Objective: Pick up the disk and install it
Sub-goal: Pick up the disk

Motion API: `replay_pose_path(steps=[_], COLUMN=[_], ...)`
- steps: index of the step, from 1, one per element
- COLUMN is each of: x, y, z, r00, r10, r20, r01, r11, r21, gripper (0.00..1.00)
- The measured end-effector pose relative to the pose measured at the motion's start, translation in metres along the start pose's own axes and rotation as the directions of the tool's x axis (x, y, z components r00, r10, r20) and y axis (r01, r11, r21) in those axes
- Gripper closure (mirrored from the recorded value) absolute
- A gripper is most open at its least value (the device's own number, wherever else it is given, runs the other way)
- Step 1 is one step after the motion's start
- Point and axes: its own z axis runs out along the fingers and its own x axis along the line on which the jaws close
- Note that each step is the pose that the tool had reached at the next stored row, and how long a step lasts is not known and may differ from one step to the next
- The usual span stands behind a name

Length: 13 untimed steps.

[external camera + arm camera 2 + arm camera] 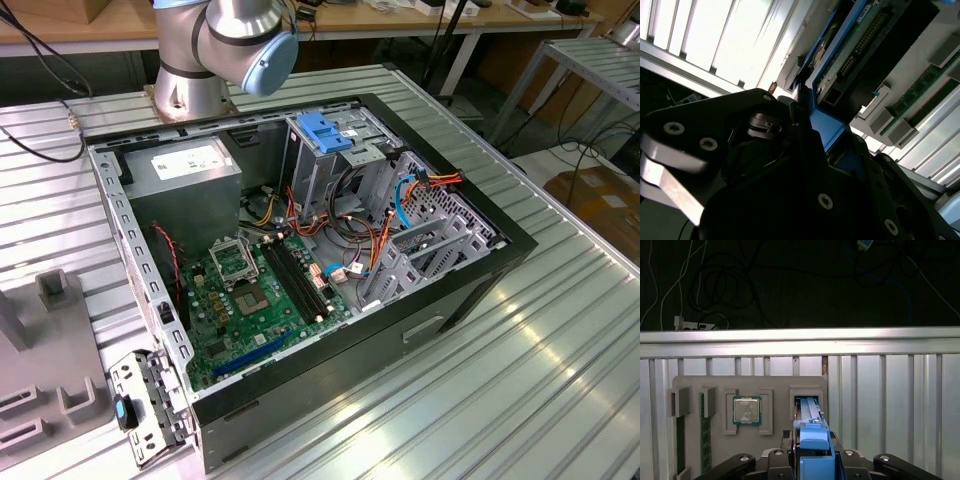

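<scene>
My black gripper (813, 456) points straight down, clamped on the blue-railed silver metal disk (808, 409), which stands on edge in a slot of the grey plastic tray (775, 385). The tray lies on a ribbed aluminium table (900, 400), dark cabled floor (790, 285) beyond

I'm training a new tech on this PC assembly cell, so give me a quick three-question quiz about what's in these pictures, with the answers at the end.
1. True or false: the computer case on the table is open, with its motherboard showing.
2. In the first wrist view, what sits in the grey tray next to the disk? A) a processor chip B) a fan C) a screwdriver
3. Fill in: the disk's side rails are ____.
Key: 1 true; 2 A; 3 blue.
</scene>
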Motion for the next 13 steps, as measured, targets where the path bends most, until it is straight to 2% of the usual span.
replay_pose_path(steps=[13], x=[0.0], y=[0.0], z=[0.0], r00=[0.9999], r10=[0.015], r20=[-0.0004], r01=[-0.015], r11=[0.9999], r21=[-0.0003], gripper=[0.63])
